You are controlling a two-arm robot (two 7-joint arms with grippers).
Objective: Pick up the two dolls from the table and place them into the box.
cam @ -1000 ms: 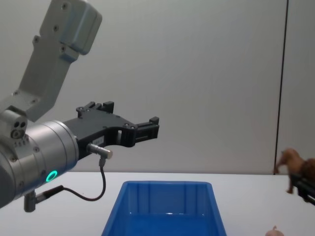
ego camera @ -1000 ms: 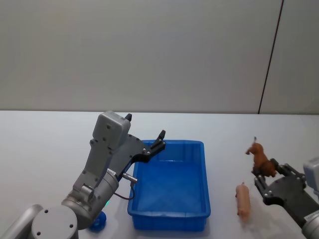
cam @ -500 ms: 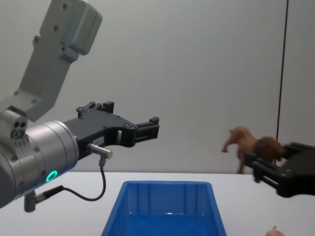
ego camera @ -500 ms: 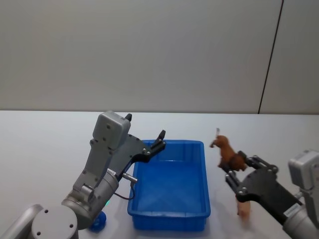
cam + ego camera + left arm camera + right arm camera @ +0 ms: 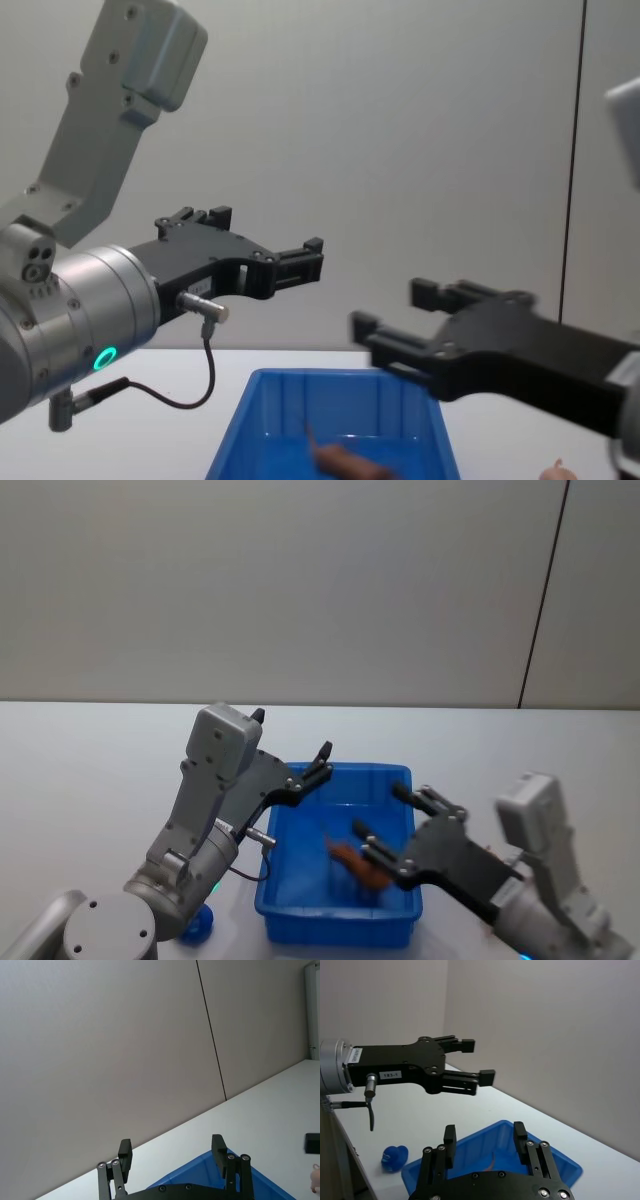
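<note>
brown doll [image 5: 346, 857] now inside box [image 5: 340, 926]

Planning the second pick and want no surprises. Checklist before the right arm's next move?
1. Brown doll inside the box: ok, falling to its floor.
2. Right end effector open and empty: ok, above the box.
3. Left end effector out of the way: ok, open, over the box's far left corner, apart from the right one.
4. Pale doll in the box: not ok, it is on the table to the right of the box.
5. Pale doll's pose for a grasp: cannot tell, too little of it is visible.
</note>
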